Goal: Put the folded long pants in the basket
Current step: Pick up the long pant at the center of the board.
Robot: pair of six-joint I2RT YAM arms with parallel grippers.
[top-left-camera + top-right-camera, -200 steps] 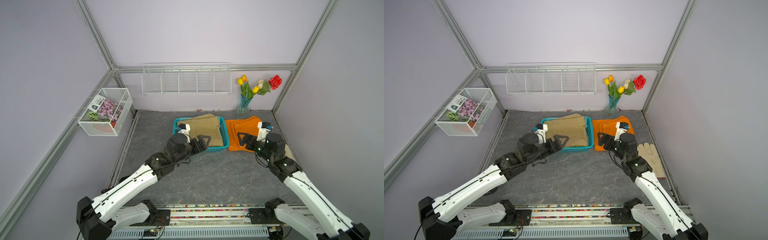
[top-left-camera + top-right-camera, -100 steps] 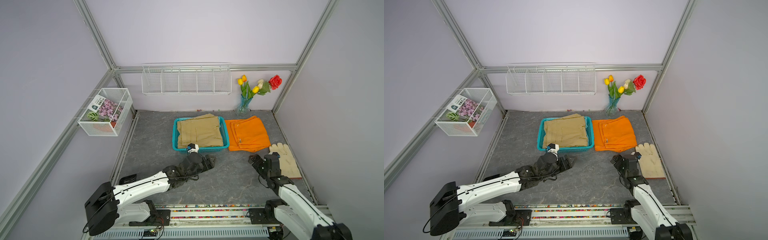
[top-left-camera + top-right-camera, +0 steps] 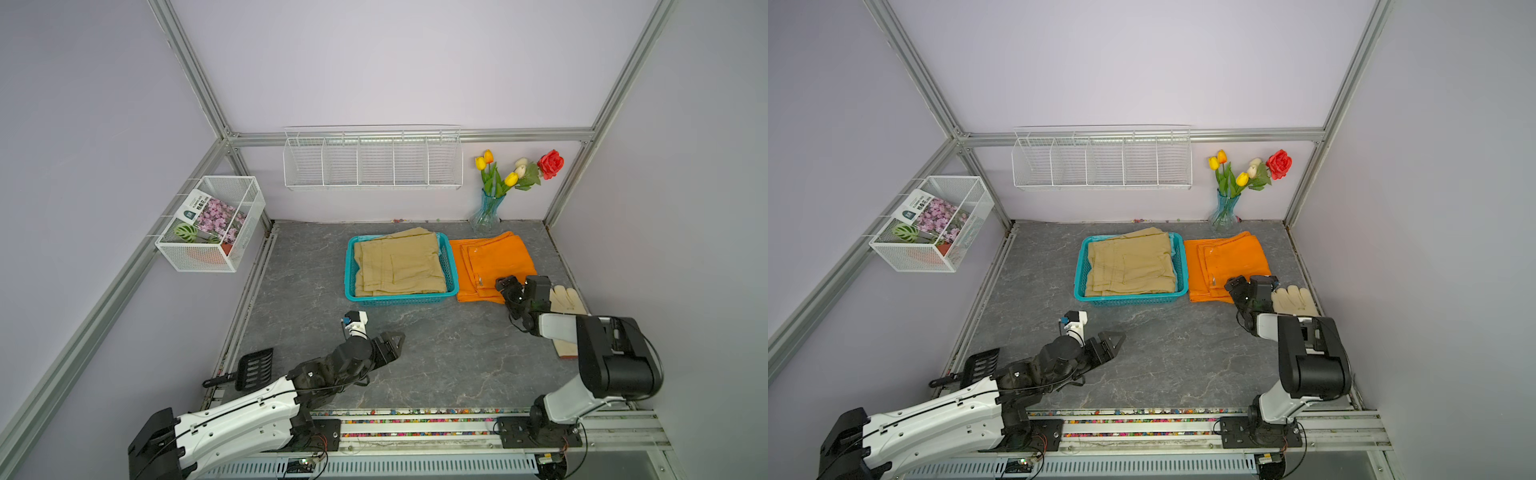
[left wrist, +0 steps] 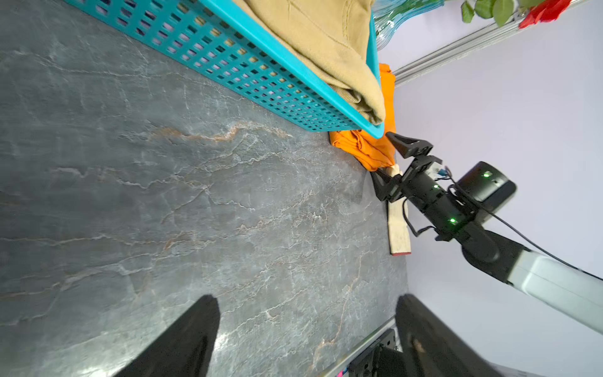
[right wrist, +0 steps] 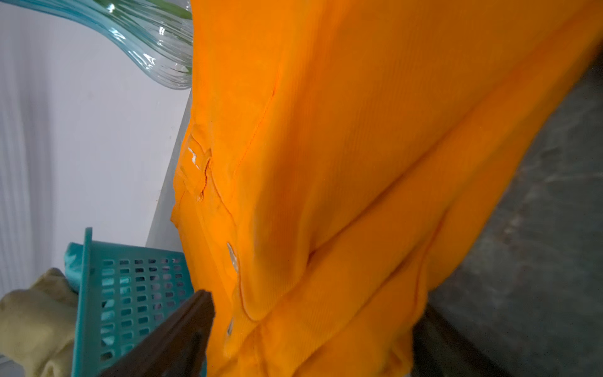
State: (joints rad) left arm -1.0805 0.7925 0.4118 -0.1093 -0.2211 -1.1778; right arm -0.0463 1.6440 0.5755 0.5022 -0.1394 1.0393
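Tan pants (image 3: 399,266): folded in teal basket (image 3: 399,298)
Orange pants (image 3: 494,259): on counter (image 3: 449,353), just beside basket
Left pincer (image 3: 392,343): wide, empty
Right pincer (image 3: 508,289): wide, straddling orange pants' edge

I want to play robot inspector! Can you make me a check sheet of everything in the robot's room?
Surface: grey stone-look table.
Job's things: tan pants in basket; orange pants on table beside basket.
Clutter: glove by right arm; black scoop by left arm.
Grippers: left gripper open, empty, above table; right gripper open, fingers either side of orange pants' near edge.
Cables: thin black wire along right arm.
Surroundings: vase of flowers in back corner; wire baskets on walls.
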